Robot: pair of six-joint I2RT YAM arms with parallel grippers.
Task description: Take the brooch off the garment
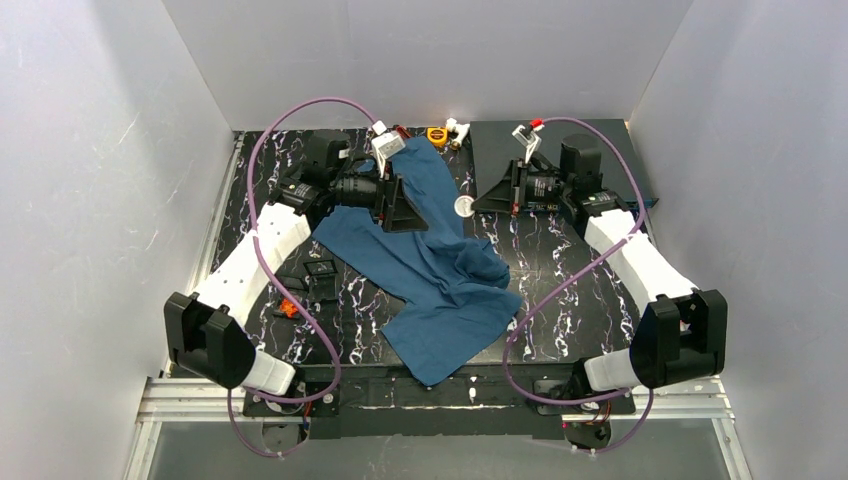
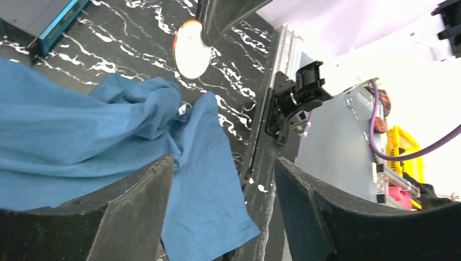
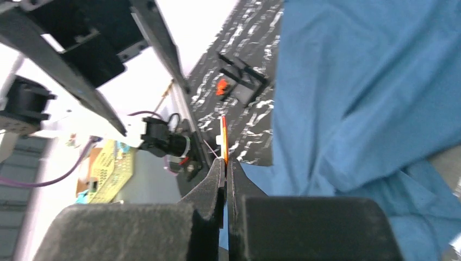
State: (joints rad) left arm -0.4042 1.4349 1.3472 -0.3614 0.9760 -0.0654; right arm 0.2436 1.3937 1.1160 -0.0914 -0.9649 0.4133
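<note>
The garment [image 1: 440,280] is a dark teal-blue T-shirt lying crumpled across the middle of the black marbled table. It also fills the left of the left wrist view [image 2: 65,130] and the right of the right wrist view [image 3: 359,81]. The brooch [image 1: 463,206] is a round white disc with an orange rim. It hangs just off the shirt's right edge, above the table [image 2: 190,49]. My right gripper [image 1: 478,204] is shut on it, and the thin rim [image 3: 223,136] sticks out past the pressed fingertips [image 3: 225,163]. My left gripper [image 1: 402,208] is open above the shirt's upper part, with nothing gripped between its fingers [image 2: 223,163].
A dark flat box lies at the back right. Small yellow [image 1: 437,134] and white [image 1: 458,128] items sit at the back edge. A black holder [image 1: 320,275] and an orange piece [image 1: 288,307] lie left of the shirt. White walls enclose the table.
</note>
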